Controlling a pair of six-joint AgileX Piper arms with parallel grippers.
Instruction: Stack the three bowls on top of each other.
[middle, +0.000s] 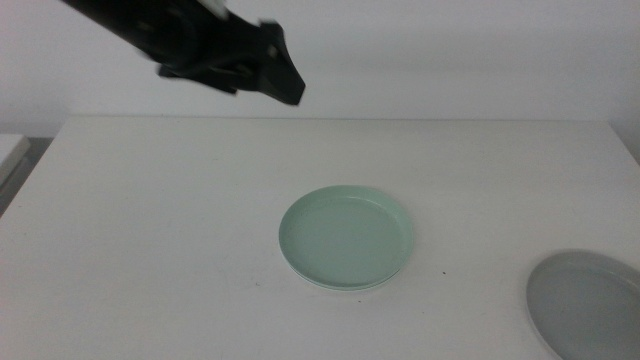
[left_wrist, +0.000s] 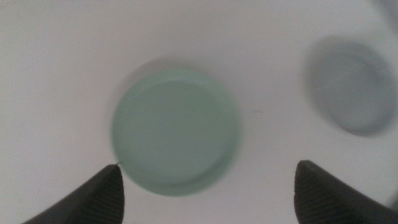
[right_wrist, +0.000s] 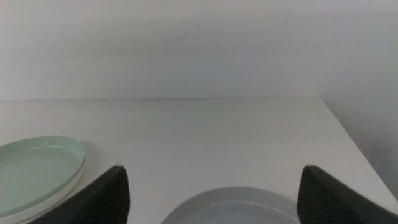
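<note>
Hovering left gripper (middle: 285, 85), jaws wide, empty, above table (middle: 150, 220) | mint green bowl (middle: 346, 238) mid-table, atop white bowl (middle: 325, 283), rim just showing | grey bowl (middle: 590, 305) near-right corner, unstacked; right gripper (right_wrist: 211, 193) spread wide beside it | next, likely: lift grey onto stack.

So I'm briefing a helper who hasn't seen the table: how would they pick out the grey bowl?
On the white table, look past the mint green bowl at the centre, toward the near right corner. The grey bowl lies there alone, partly cut off by the picture's edge; it is the only grey, unstacked one.
</note>
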